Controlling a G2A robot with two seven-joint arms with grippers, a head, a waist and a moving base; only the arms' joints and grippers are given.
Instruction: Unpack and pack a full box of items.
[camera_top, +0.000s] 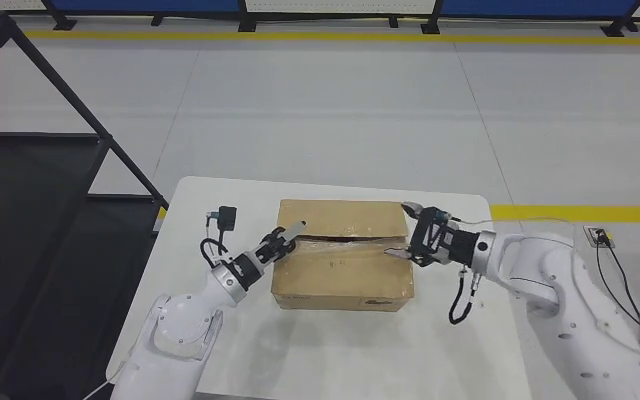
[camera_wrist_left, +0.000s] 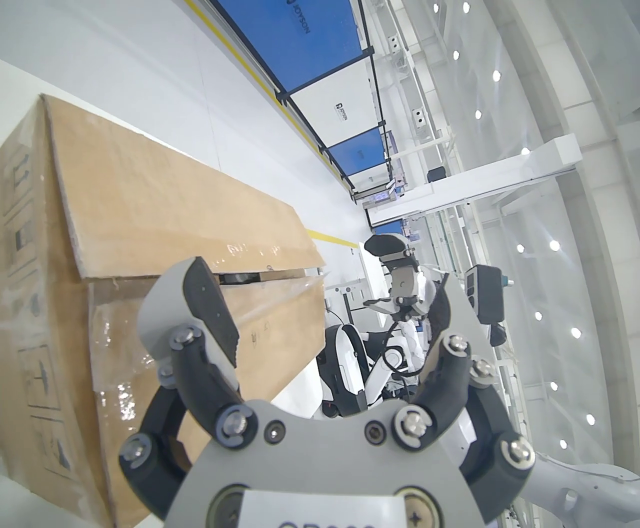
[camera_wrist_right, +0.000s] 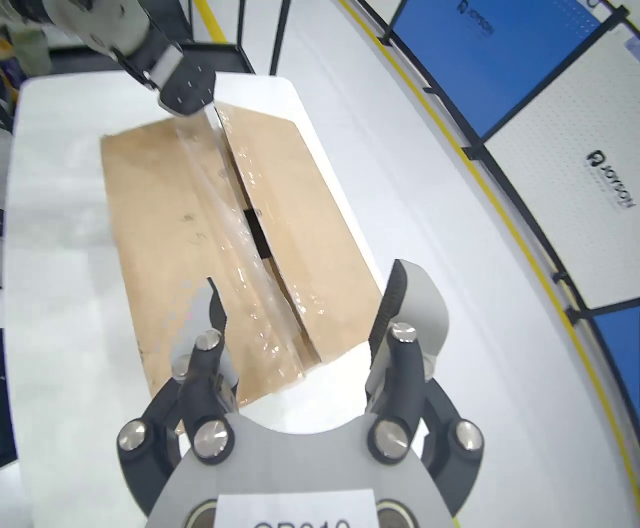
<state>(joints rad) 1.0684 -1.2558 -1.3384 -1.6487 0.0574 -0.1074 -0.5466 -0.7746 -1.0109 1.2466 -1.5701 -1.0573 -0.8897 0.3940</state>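
Note:
A brown cardboard box (camera_top: 340, 255) lies in the middle of the white table (camera_top: 450, 340). Its top flaps are down, with shiny clear tape along the seam (camera_wrist_right: 235, 235) and a narrow dark gap where they part. My left gripper (camera_top: 285, 240) is open at the box's left end, level with the seam; one finger (camera_wrist_left: 210, 300) is close to the box (camera_wrist_left: 150, 200) edge. My right gripper (camera_top: 408, 235) is open at the opposite end, its fingers either side of the seam's end on the box (camera_wrist_right: 165, 200). The left gripper (camera_wrist_right: 187, 92) appears at the far end of the seam in the right wrist view.
A small black device (camera_top: 226, 215) with a cable sits on my left arm near the wrist. A black metal frame (camera_top: 100, 150) stands off the table's left side. Bare table surface lies in front of the box and to its right.

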